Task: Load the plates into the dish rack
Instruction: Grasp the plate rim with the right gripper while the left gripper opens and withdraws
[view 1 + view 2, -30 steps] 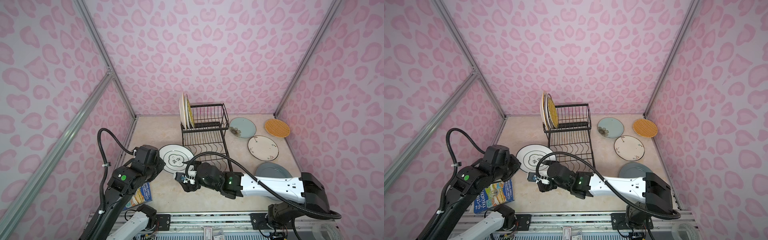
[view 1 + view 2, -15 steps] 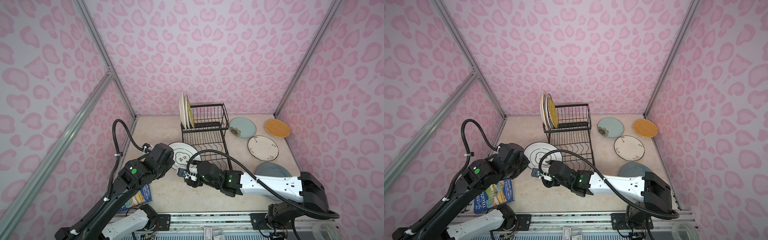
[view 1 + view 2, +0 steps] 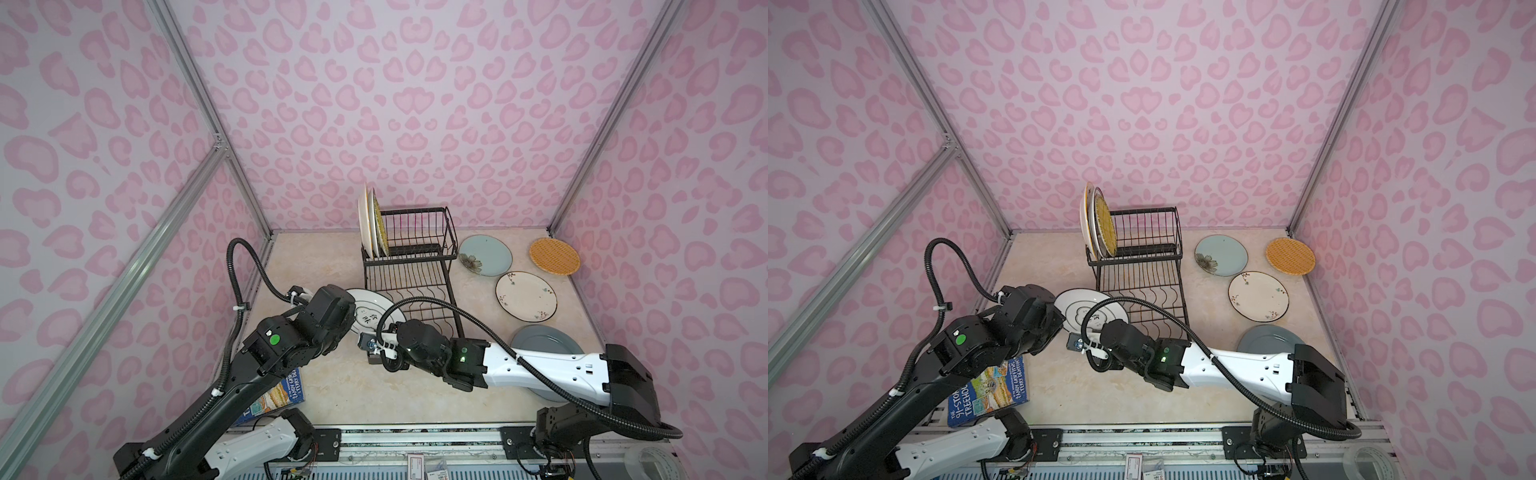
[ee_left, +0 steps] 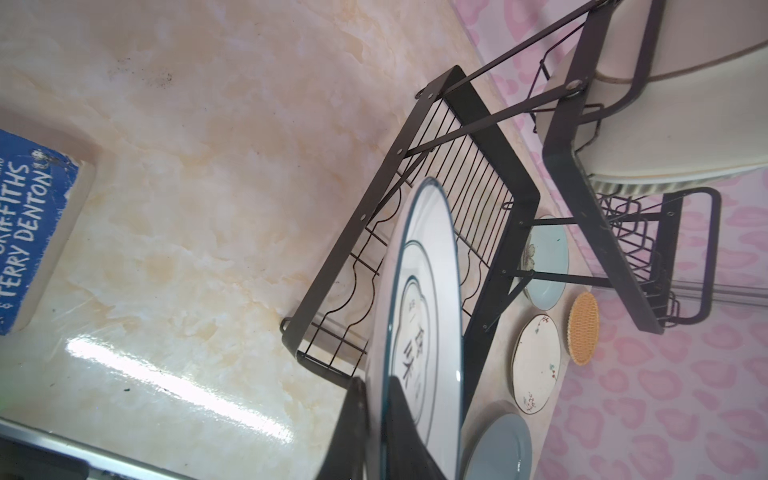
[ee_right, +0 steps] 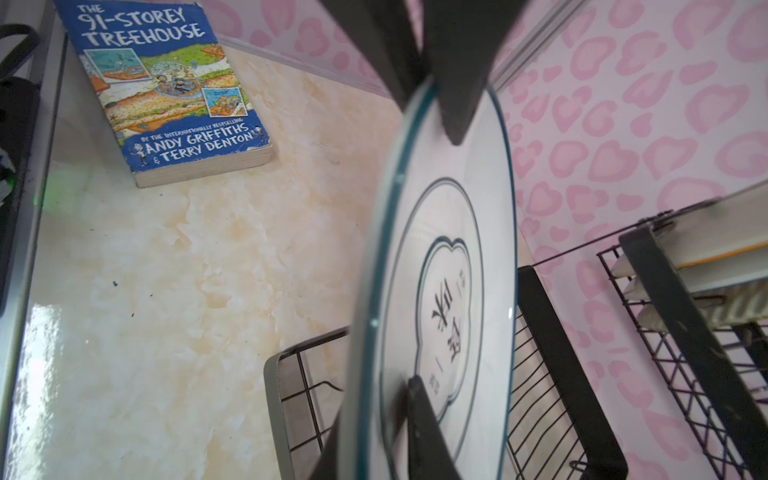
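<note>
A white plate [image 3: 372, 316] with a teal rim and a printed middle hangs tilted over the near left corner of the black wire dish rack [image 3: 411, 282]. My left gripper [image 4: 376, 399] is shut on its rim, one finger on each face. My right gripper [image 5: 382, 415] is shut on the opposite side of the rim, and the left gripper's fingers [image 5: 457, 83] show across the plate. Upright plates [image 3: 370, 224] stand at the left end of the raised basket. The pale blue flowered plate [image 3: 485, 254], orange woven plate [image 3: 554, 255] and white sprigged plate [image 3: 525, 296] lie flat to the right of the rack.
A large grey-blue plate [image 3: 544, 340] lies at the near right, partly under my right arm. A blue paperback book [image 3: 988, 390] lies at the near left under my left arm. Pink patterned walls close in three sides.
My left gripper has carried the white plate right and towards the rack's near corner. My right gripper, open a second ago, has come up to the plate and shut on its rim.
</note>
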`<state>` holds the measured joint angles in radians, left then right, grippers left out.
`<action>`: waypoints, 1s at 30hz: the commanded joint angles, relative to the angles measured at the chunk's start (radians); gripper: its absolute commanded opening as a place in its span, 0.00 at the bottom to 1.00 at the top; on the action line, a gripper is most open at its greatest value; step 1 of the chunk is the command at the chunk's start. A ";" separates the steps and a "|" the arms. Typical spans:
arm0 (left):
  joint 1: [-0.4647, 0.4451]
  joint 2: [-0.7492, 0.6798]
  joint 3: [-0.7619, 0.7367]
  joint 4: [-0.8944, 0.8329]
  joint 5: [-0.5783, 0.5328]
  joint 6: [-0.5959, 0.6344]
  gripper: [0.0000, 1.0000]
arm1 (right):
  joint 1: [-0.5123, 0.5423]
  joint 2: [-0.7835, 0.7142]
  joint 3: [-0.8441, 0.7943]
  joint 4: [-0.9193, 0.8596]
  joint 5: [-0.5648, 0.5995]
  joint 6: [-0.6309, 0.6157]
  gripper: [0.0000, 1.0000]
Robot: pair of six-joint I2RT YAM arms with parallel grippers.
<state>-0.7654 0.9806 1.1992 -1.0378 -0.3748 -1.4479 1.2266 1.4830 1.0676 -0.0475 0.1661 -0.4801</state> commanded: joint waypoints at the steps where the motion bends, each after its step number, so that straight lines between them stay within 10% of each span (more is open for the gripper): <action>1: -0.009 -0.005 -0.013 0.012 0.026 0.050 0.03 | -0.007 -0.016 -0.016 0.018 0.035 0.107 0.00; 6: -0.015 0.009 -0.039 0.062 0.061 0.082 0.04 | -0.007 -0.067 -0.062 0.019 0.086 0.132 0.00; 14: -0.016 -0.006 0.019 0.161 0.047 0.285 0.99 | -0.017 -0.196 -0.164 0.025 0.135 0.190 0.00; 30: -0.016 -0.244 -0.011 0.462 -0.032 1.027 0.97 | -0.029 -0.492 -0.188 -0.132 0.113 0.396 0.00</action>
<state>-0.7830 0.7753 1.2415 -0.6666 -0.3225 -0.6258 1.1976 1.0248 0.8627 -0.1860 0.2771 -0.1665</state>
